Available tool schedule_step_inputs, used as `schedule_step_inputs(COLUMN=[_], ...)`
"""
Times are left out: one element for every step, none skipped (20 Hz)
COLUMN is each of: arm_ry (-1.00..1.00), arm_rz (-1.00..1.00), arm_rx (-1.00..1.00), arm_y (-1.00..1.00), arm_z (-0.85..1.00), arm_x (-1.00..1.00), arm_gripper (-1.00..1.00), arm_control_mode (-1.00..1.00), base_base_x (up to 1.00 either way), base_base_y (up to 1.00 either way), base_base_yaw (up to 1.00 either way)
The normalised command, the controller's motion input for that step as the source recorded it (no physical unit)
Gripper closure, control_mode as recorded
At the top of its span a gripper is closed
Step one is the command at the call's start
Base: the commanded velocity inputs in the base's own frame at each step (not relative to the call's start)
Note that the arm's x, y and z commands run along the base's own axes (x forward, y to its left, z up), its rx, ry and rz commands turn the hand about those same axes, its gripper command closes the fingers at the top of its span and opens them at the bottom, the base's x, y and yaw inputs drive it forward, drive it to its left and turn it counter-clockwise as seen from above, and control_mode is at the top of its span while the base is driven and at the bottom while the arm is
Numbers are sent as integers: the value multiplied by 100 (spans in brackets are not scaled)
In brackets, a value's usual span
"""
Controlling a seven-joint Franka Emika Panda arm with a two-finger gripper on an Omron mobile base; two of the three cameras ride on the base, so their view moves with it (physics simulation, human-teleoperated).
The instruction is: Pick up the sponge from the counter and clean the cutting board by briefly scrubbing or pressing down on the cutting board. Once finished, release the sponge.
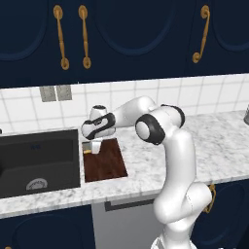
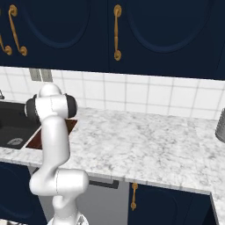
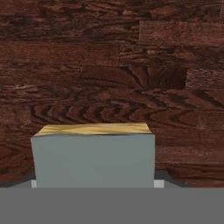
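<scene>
The sponge (image 3: 93,157) is held clamped in the gripper (image 1: 92,147) over the near-sink end of the cutting board (image 1: 108,165). The board is flanked by a black sink (image 1: 39,163) on the marble counter (image 1: 214,146).

Speckled marble counter (image 1: 146,160) carries the cutting board (image 1: 108,165).

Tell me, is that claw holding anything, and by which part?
Yes: the sponge, gripped by its two opposite sides, over the cutting board. The claw is shut on it.
</scene>
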Motion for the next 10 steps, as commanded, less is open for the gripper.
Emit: schedule_step_inputs(arm_ry=[0,0,0,0,0,0,3,5,8,7], arm_rz=[-1,-1,0,0,0,0,0,0,0,0], arm_rx=[0,0,0,0,0,0,0,0,-1,0], arm_y=[-2,-1,-4,-9,-9,-6,-5,-2,0,0], arm_z=[-57,-56,-56,-56,-59,-59,-64,-68,-75,-80], arm_x=[-100,-100,-100,-100,-100,-100,-100,-100,-100,-100], arm_gripper=[100,100,100,100,100,100,100,100,100,100], arm_control_mode=[-100,-100,-100,-100,-100,-100,-100,-100,-100,-100], base_base_x=[0,0,0,0,0,0,0,0,0,0], base_base_y=[0,0,0,0,0,0,0,0,0,0], base_base_yaw=[0,0,0,0,0,0,0,0,0,0])
